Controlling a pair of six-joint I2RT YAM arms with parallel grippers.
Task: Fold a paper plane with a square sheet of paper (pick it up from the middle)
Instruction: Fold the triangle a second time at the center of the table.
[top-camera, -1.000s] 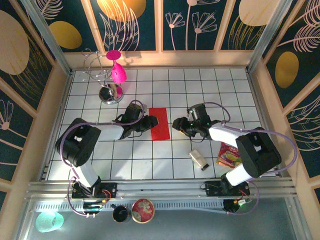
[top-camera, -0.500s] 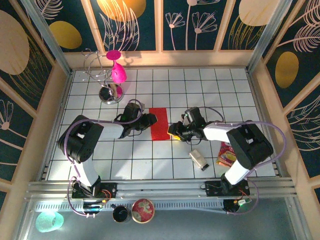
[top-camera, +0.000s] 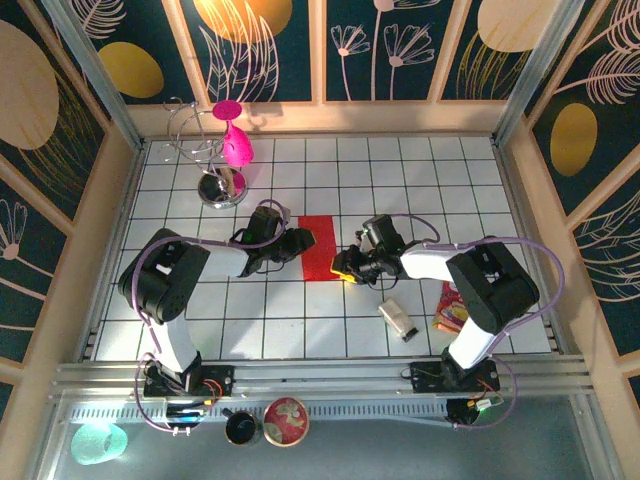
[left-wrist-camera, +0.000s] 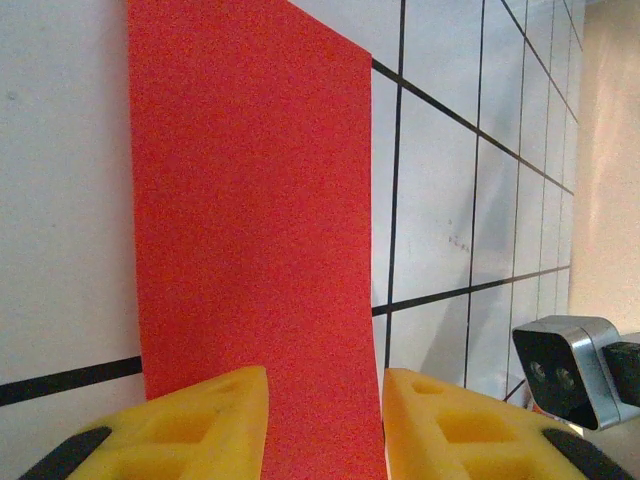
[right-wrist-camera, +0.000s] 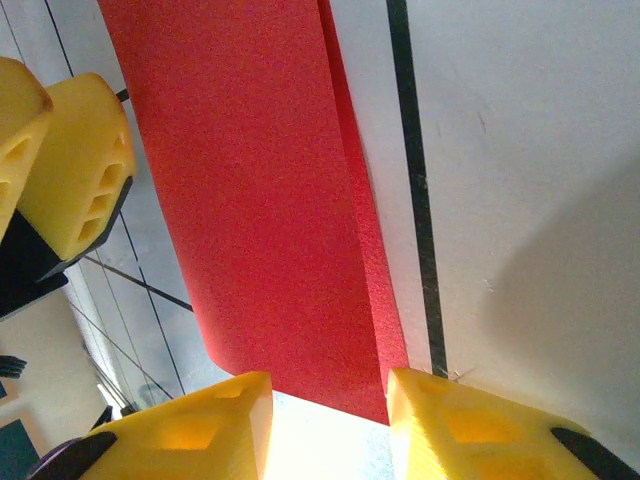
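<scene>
Now nudged in closer with right gripper (top-camera: 343, 270) | fingertips parted astride near edge of red sheet (top-camera: 320, 246) | left gripper (top-camera: 303, 240) likewise parted, astride opposite edge | flat between both | probably lining up next crease

The top camera sits high above and behind the arm bases (top-camera: 185, 380) and looks steeply down on the whole table (top-camera: 300, 322), with the near edge at the bottom. Both wrist cameras sit low and very close to the table's middle, each looking out between its own yellow fingers (left-wrist-camera: 190, 425). They face each other across the red paper (top-camera: 318, 247), which all three views share. The left gripper (top-camera: 303, 241) also shows at the left edge of the right wrist view.
</scene>
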